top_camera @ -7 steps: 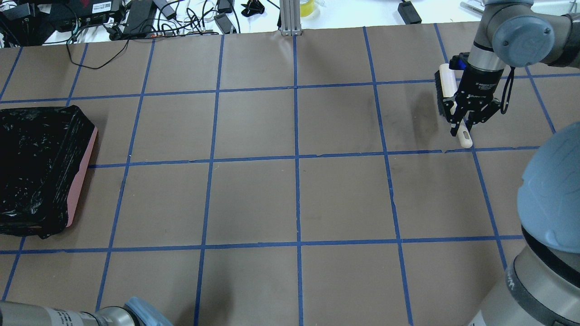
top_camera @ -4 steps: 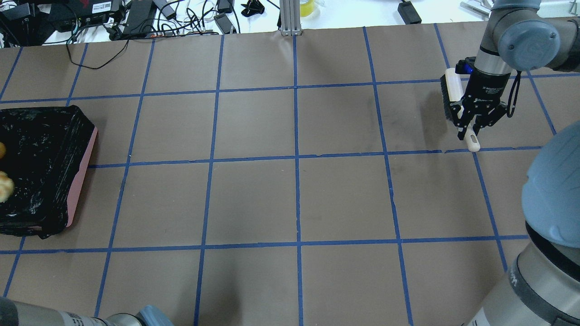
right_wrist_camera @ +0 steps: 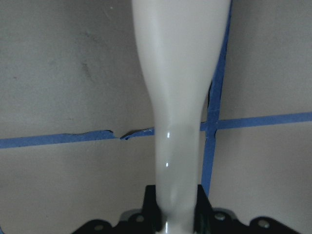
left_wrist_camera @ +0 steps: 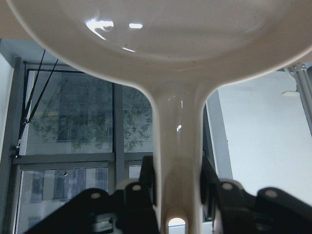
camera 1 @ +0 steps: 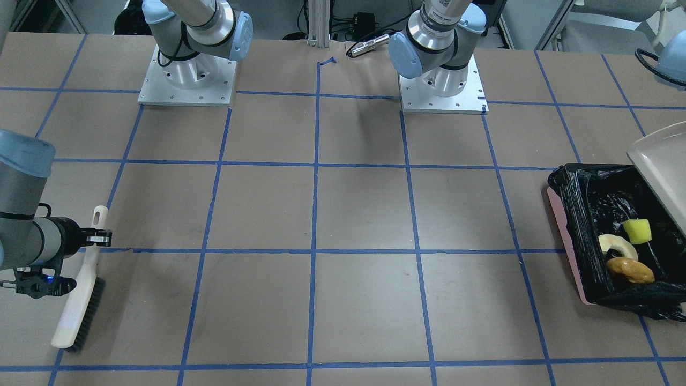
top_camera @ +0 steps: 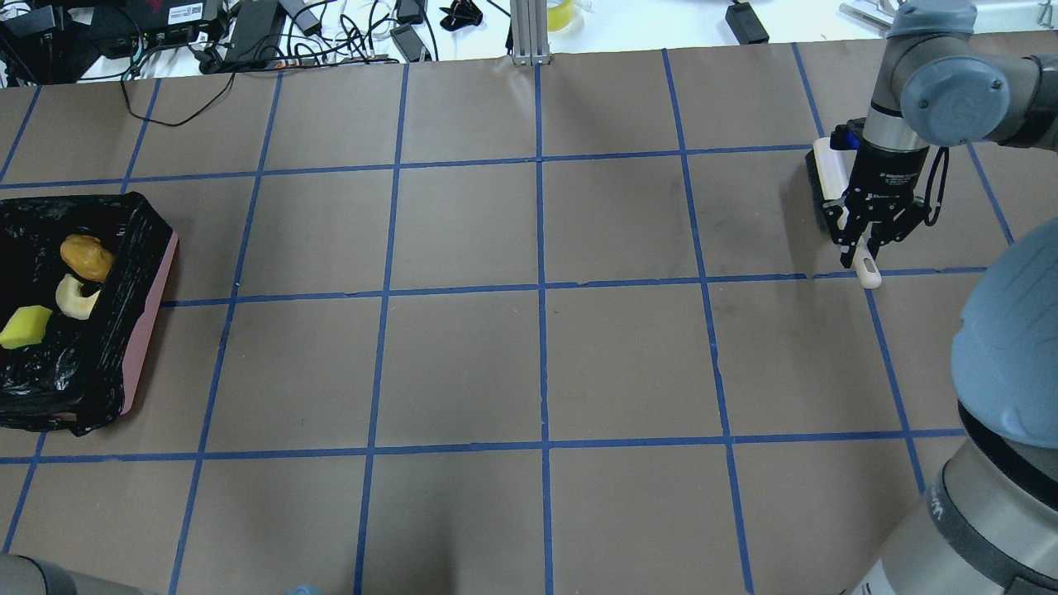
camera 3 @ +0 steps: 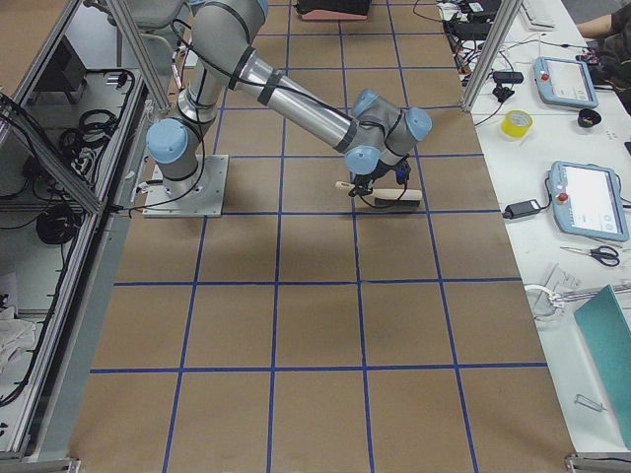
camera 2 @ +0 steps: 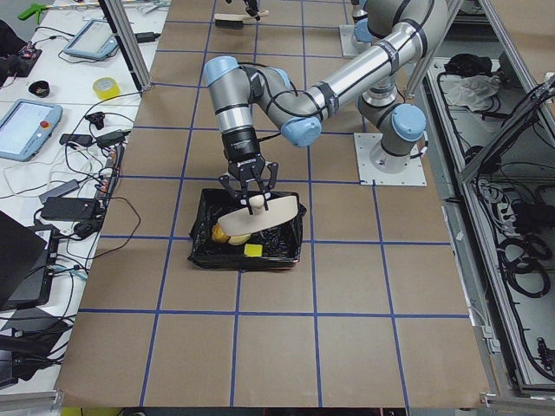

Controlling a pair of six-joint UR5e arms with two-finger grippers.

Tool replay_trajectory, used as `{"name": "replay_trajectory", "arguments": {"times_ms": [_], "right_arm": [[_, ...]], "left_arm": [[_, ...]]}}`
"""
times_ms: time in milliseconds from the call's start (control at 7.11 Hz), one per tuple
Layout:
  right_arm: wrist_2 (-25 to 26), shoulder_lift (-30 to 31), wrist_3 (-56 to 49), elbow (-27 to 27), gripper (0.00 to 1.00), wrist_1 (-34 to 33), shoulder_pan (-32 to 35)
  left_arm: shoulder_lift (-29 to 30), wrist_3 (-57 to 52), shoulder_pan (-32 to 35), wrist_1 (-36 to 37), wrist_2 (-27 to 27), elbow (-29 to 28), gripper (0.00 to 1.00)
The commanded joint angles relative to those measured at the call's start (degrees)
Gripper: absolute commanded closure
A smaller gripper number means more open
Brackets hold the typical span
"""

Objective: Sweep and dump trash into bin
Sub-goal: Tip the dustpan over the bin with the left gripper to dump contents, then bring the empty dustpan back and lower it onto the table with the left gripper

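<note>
The bin (top_camera: 150,318) is a pink box with a black bag at the table's left end; it also shows in the front view (camera 1: 567,236). In it lie the trash: a golden-brown lump (top_camera: 86,256), a tan curved piece (top_camera: 74,296) and a yellow sponge (top_camera: 26,326). My left gripper (left_wrist_camera: 178,183) is shut on the white dustpan's handle (left_wrist_camera: 176,146) and holds the dustpan (camera 2: 264,217) tilted over the bin. My right gripper (top_camera: 864,248) is shut on the white brush's handle (right_wrist_camera: 178,122). The brush (camera 1: 80,300) is low at the table's right end, bristles down.
Cables and electronics (top_camera: 248,33) lie beyond the far edge, beside an aluminium post (top_camera: 529,33). The two arm bases (camera 1: 187,80) (camera 1: 442,86) stand at the robot's side. Blue tape lines grid the brown table.
The bin was empty earlier; the three trash items have dropped into it. My right gripper has moved the brush slightly right and toward the robot.
</note>
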State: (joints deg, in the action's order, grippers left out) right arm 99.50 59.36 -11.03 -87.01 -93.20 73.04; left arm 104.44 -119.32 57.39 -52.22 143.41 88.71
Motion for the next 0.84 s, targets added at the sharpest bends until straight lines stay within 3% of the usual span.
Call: {"name": "replay_trajectory", "arguments": {"times_ms": [0, 141, 281, 422, 563, 704], "right_arm": [[0.2, 0.0, -0.1, -0.3, 1.00, -0.1, 0.0], [-0.3, -0.1, 0.0, -0.3, 1.00, -0.4, 0.0], [-0.5, -0.1, 0.0, -0.5, 0.94, -1.4, 0.0], [-0.5, -0.1, 0.0, -1.4, 0.44, -2.7, 0.0], [-0.4, -0.1, -0.3, -2.3, 0.42, -3.7, 0.0], [-0.4, 0.0, -1.7, -2.3, 0.38, -3.7, 0.0]], "left_arm": [[-0.9, 5.2, 3.3, 8.7, -10.4, -1.1, 1.00], [-1.3, 6.5, 5.4, 8.8, -19.8, -2.0, 1.00], [-1.3, 7.2, 7.6, 7.5, -29.2, -2.1, 1.00], [-1.1, 7.7, 8.6, 2.8, -42.4, -2.1, 1.00], [0.1, 10.4, 8.6, -0.7, -54.3, -1.6, 1.00], [2.7, 11.7, 8.9, -5.8, -59.5, -1.3, 1.00]]}}
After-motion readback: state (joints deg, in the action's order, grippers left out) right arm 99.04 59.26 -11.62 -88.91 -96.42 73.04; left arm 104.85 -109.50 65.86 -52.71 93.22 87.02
